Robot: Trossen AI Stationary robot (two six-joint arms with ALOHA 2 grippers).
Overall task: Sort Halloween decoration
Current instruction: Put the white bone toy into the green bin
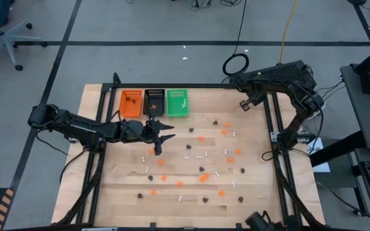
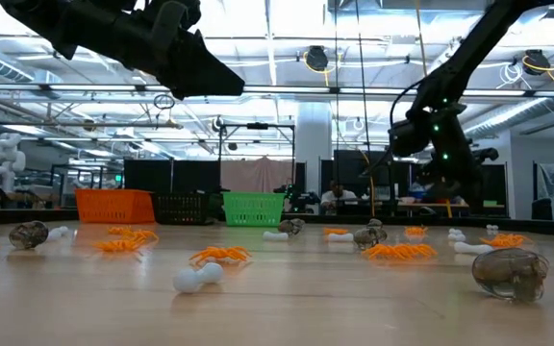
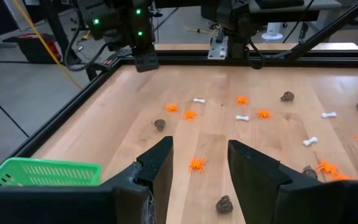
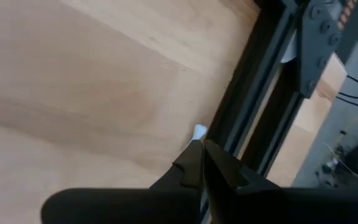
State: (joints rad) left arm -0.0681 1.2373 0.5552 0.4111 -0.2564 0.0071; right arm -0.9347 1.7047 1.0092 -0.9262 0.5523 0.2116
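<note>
Left gripper [image 1: 160, 139]: fingers apart, empty, above scattered trinkets [image 1: 201, 178] near trays [image 1: 154, 102]; right gripper [image 1: 244, 104]: closed, empty, far table [image 1: 108, 192] corner.

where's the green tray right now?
In the high view the green tray sits at the table's far edge, rightmost of three trays, touching the black tray; the open left gripper is just in front of them.

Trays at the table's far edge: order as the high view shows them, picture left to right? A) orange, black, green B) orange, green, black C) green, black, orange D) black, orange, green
A: in the high view the orange tray comes first, the black tray sits in the middle, and the green tray is last.
</note>
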